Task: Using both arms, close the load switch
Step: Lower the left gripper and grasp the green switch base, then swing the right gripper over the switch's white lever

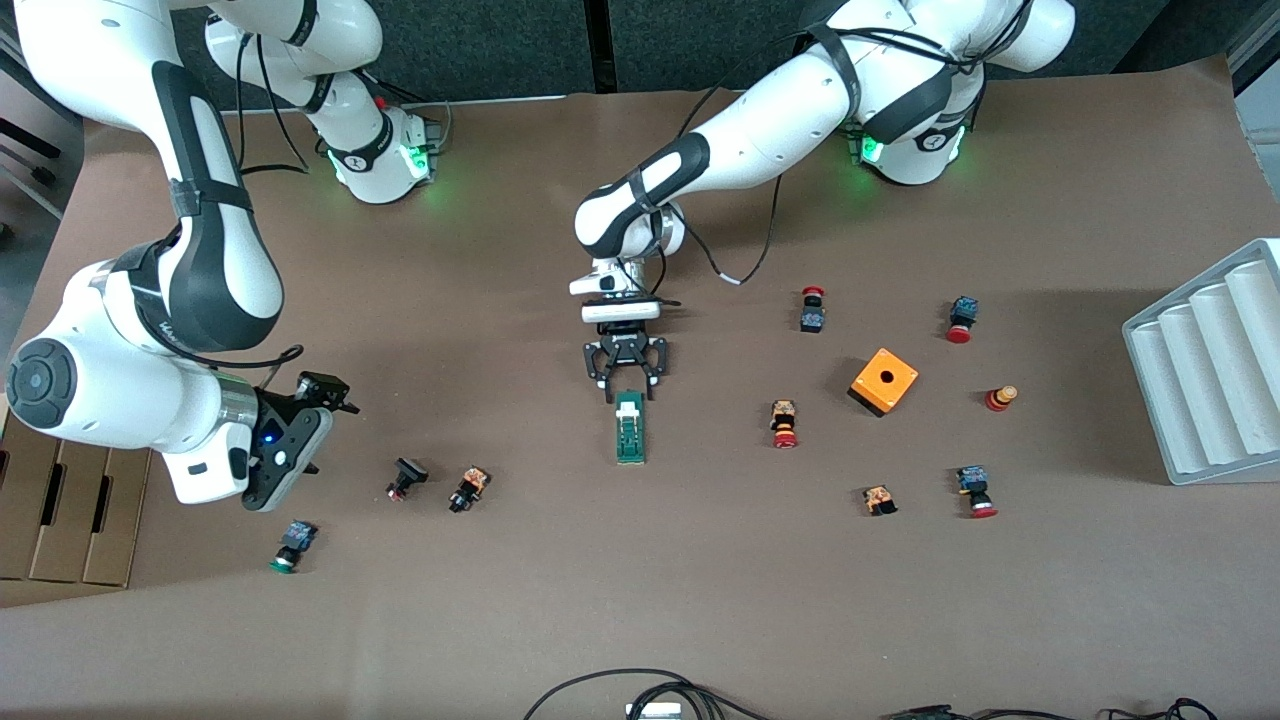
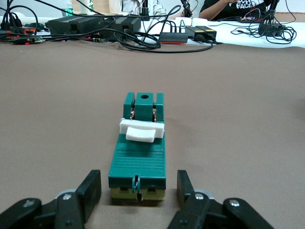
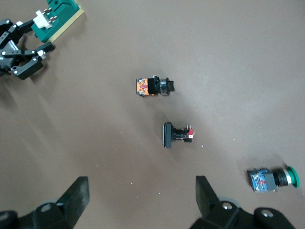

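Two left hand (image 1: 628, 381) fingers flank the load switch (image 1: 630, 428).

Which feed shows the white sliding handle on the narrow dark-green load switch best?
The left wrist view: the white sliding handle fills the centre, close up. The front view shows it small from above; the right wrist view catches it at a corner.

Load switch (image 1: 630, 428) (image 2: 138, 152) (image 3: 56, 15): narrow dark-green block, white sliding handle (image 1: 628, 406) (image 2: 141, 131) on top toward robots' end, pale yellowish base. Lies flat mid-table, long axis 12-to-6 o'clock in front view, at 9 o'clock from orange box.
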